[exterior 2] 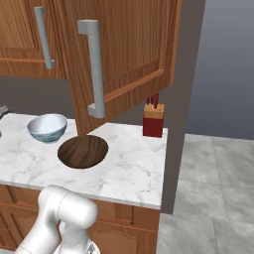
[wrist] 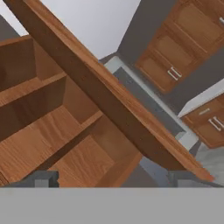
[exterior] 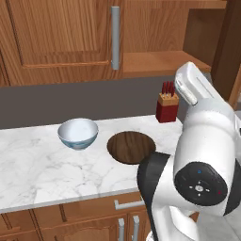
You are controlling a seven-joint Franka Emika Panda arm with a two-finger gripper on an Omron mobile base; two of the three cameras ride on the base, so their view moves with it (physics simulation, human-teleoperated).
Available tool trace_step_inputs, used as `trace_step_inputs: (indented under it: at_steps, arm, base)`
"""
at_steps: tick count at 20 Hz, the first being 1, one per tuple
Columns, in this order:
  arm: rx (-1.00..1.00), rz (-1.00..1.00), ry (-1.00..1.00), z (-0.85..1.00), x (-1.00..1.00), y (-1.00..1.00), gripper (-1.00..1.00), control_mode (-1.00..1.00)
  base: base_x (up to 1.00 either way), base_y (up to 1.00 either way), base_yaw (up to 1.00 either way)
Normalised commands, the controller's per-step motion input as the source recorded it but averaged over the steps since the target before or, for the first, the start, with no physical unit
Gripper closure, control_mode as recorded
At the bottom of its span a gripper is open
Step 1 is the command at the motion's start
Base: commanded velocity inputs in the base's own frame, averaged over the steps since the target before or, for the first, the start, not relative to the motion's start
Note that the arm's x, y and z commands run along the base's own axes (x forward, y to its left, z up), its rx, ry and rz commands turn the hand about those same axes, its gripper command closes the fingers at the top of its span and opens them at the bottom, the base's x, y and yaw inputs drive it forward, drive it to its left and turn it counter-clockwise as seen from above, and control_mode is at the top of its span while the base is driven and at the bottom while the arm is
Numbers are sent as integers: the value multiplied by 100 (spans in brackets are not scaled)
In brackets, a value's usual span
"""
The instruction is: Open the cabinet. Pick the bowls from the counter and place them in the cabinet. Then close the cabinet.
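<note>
The cabinet [exterior: 61,33] has its left door shut and its right door [exterior 2: 124,49] swung wide open, long grey handle [exterior 2: 94,69] facing out. Bare wooden shelves [wrist: 39,140] show inside, in the hand view. My gripper [wrist: 113,179] is open and holds nothing; it is raised near the open door's edge [wrist: 109,100], which crosses the hand view diagonally. Both bowls sit on the counter [exterior: 37,169]: the white bowl [exterior: 78,133] with pale blue outside to the left, the shallow dark wooden bowl [exterior: 131,147] right of it. They are also in the right base view: white bowl [exterior 2: 47,127], wooden bowl [exterior 2: 83,151].
A red knife block [exterior: 167,107] stands at the back right of the counter, under the open cabinet side. Drawers [exterior: 94,212] lie below the counter's edge. The counter ends at the right [exterior 2: 161,168], with grey tiled floor [exterior 2: 213,188] beyond.
</note>
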Motion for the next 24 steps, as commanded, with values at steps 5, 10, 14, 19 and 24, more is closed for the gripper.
trace_step_inputs:
  at_steps: [5,10,14,19,24]
  arm:
    - [-4,-4,1,-11,72,-5,-100,-100]
    - [-3,-12,0,-18,58,-13,-100,-100]
    - [0,-16,3,-5,42,-24,-100,-100]
    - [0,-14,0,0,35,-23,-100,-100]
    - [0,-12,0,-6,46,-9,-100,-100]
  base:
    - [0,0,0]
    - [0,0,0]
    - [0,0,0]
    - [0,0,0]
    - [0,0,0]
